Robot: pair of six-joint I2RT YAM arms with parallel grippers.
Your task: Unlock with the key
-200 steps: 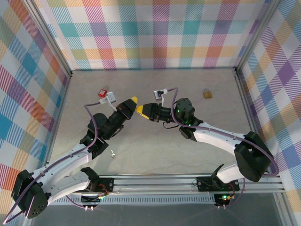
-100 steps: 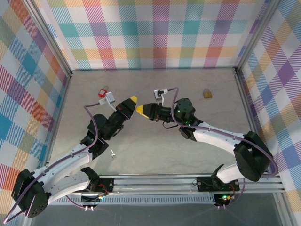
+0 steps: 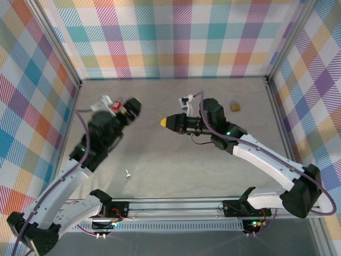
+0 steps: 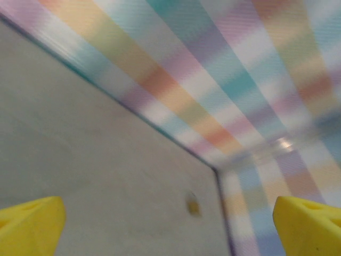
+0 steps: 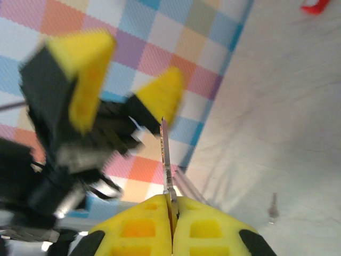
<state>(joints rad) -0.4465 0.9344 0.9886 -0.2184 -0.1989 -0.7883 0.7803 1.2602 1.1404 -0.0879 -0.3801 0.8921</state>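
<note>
The right gripper (image 5: 171, 208) is clamped on the thin silver metal key (image 5: 165, 152), with the blade projecting forward, ready for insertion. The left gripper (image 4: 170, 221) is spread wide and empty. The small brass padlock (image 3: 235, 106) lies on the grey worktop (image 3: 176, 160), well apart from both.

Nothing legible appears anywhere: no words, numbers, brands or signs. The key (image 5: 166, 160) clamped in the right jaws shows a bare metal blade, with no stamp that can be made out. The brass padlock (image 3: 234, 106), well apart from the right jaws on their wrist side, and the small red object (image 3: 115, 105) near the left jaws are too small to show any marking.
</note>
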